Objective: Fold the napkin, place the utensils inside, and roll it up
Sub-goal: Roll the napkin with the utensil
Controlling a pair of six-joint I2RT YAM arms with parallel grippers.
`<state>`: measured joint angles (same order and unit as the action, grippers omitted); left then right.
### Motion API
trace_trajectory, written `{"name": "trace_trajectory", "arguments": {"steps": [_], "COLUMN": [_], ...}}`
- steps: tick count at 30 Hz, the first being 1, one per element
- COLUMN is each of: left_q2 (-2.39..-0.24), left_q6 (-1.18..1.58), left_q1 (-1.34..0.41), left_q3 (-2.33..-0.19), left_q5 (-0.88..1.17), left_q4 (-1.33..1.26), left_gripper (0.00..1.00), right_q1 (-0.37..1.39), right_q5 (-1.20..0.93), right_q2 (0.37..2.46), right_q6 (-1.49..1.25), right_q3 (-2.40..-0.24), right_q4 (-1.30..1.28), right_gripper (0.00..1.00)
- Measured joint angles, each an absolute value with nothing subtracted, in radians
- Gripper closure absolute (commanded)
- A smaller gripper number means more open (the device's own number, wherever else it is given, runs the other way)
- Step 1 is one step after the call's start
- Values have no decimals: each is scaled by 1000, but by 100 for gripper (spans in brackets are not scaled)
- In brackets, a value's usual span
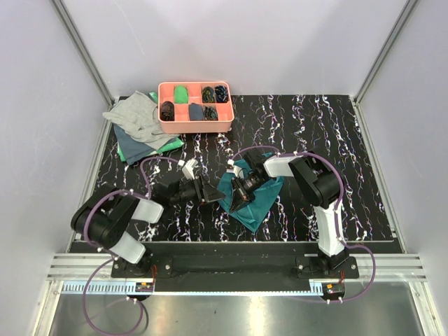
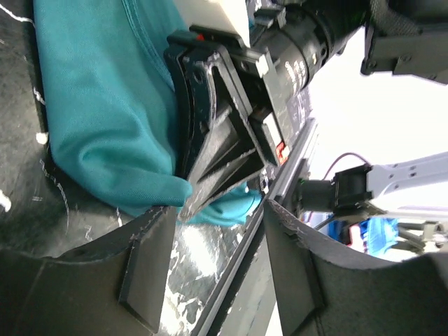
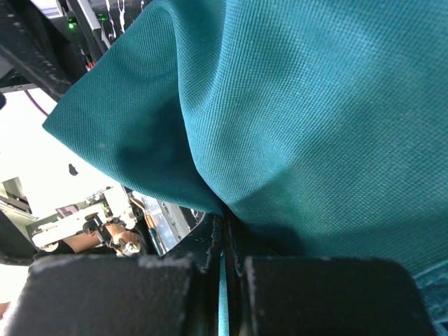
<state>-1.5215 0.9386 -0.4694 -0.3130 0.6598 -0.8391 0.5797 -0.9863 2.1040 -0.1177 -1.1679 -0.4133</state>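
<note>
With napkin (image 3: 315, 126) fold pinched in right hand (image 3: 224, 241), ease half-wide, empty left hand (image 2: 218, 217) over loose corner beside it; close once cloth seated deep.

Bunched near the middle of the black marbled table (image 1: 329, 140), teal napkin (image 1: 257, 204). From the right, right gripper (image 1: 236, 198) lying on the left part of the napkin. From the left, left gripper (image 1: 213, 193) pointing at it, just beside the cloth edge. At the back, just left of centre, salmon tray (image 1: 162, 105) with small dark items in compartments. Beside the tray, grey cloth (image 1: 133, 115) on a darker one, green cloth (image 1: 175, 145) showing underneath.
</note>
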Motion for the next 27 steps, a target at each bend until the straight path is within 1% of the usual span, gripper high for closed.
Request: {"name": "trace_trajectory", "arguments": {"steps": [7, 10, 12, 15, 18, 19, 22, 27], "left_q2": [-1633, -1641, -1639, -1618, -1574, -1554, -1496, -1450], "left_q6": [1036, 1044, 1030, 968, 875, 838, 730, 585], "left_q1": [-470, -470, -470, -471, -471, -471, -471, -471], "left_q3": [-273, -260, -260, -267, -287, -296, -318, -341], "left_q5": [638, 608, 584, 537, 487, 473, 440, 428], "left_q4": [-1069, -1106, -1101, -1022, -904, -863, -759, -640], "left_gripper": [41, 41, 39, 35, 27, 23, 18, 18], "right_q1": [580, 580, 580, 580, 580, 580, 580, 580], "right_q5": [-986, -986, -986, -986, -986, -986, -986, -986], "right_q2": [2104, 2104, 2104, 2104, 2104, 2104, 2104, 2104], "right_q6": [-120, -120, -120, -120, -120, -120, -120, -120], "right_q3": [-1168, -1168, -1168, -1168, -1168, -1168, -1168, -1168], "right_q4": [-413, -413, -413, -413, -413, -413, -413, -414], "right_gripper": [100, 100, 100, 100, 100, 100, 100, 100]}}
